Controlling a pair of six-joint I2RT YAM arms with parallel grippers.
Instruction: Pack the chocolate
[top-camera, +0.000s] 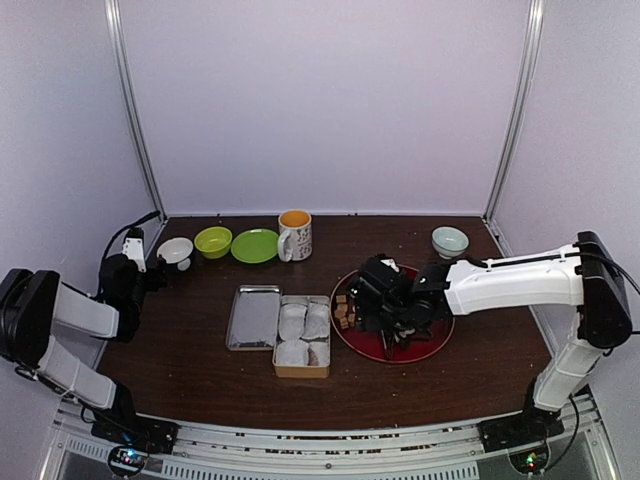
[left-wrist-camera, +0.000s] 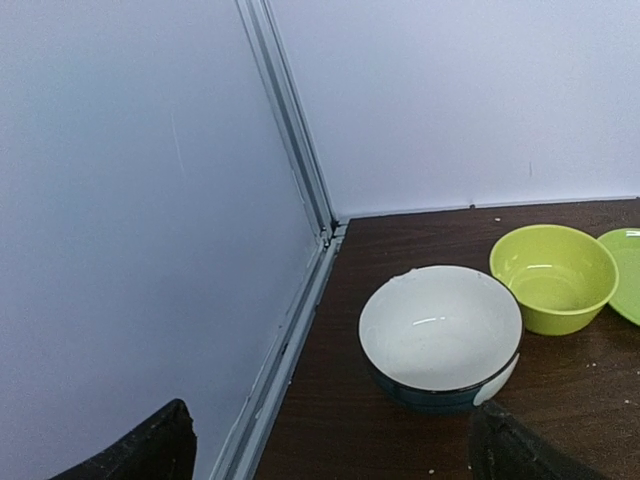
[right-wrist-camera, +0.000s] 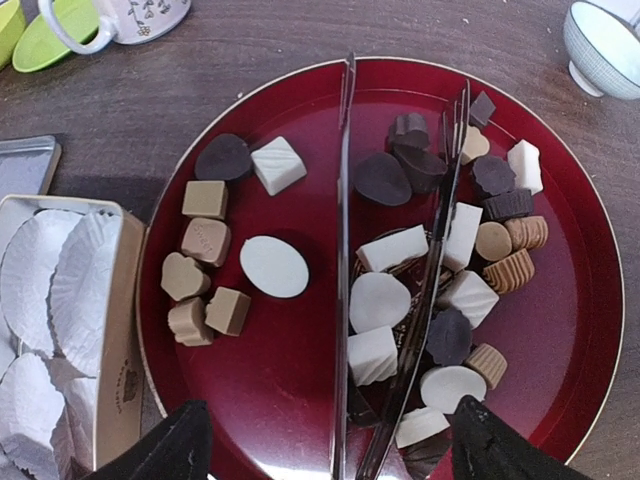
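right gripper (right-wrist-camera: 335, 430): we see jaws wide apart over red plate (right-wrist-camera: 585, 260), right of tabletop centre | only right wrist view shows us clearly tongs (right-wrist-camera: 343, 200) lying among chocolate (right-wrist-camera: 378, 300) on plate | left gripper (left-wrist-camera: 330, 445): agape near white bowl (left-wrist-camera: 440, 325), far-left corner

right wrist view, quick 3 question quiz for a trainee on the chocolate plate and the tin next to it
1. True or false: the paper liners in the tin hold no chocolate yet.
2. The tongs lie over: A the red plate, B the tin, C the paper liners.
3. Which claw hangs above the chocolate?
Key: 1 true; 2 A; 3 the right claw.
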